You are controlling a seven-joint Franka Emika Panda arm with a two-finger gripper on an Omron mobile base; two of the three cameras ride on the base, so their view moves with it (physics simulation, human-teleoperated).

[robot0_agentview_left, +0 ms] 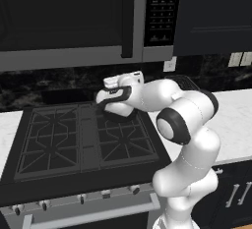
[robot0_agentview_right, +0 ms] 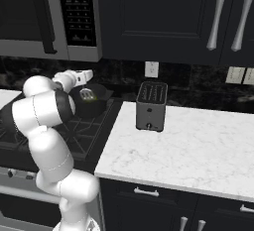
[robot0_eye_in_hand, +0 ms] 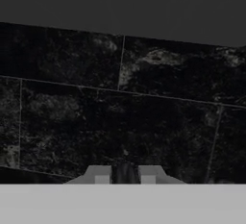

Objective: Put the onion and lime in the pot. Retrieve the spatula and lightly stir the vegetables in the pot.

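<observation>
**Over the stove's back right burner: hand above the pot**

On the stove (robot0_agentview_left: 74, 139), at its back right burner, sits the pot (robot0_agentview_right: 94, 101), its dark rim peeking from behind the arm. The spatula (robot0_agentview_right: 88, 94) shows its slotted silver head inside the pot. The gripper (robot0_eye_in_hand: 124, 175) faces the dark tiled backsplash (robot0_eye_in_hand: 120, 107) behind the stove, fingers narrowly apart; what they grasp, I cannot tell.

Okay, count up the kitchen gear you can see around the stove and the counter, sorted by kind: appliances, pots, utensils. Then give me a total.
Appliances: 3 (stove, microwave, toaster)
Pots: 1 (pot)
Utensils: 1 (spatula, its slotted head over the pot)
Total: 5
</observation>
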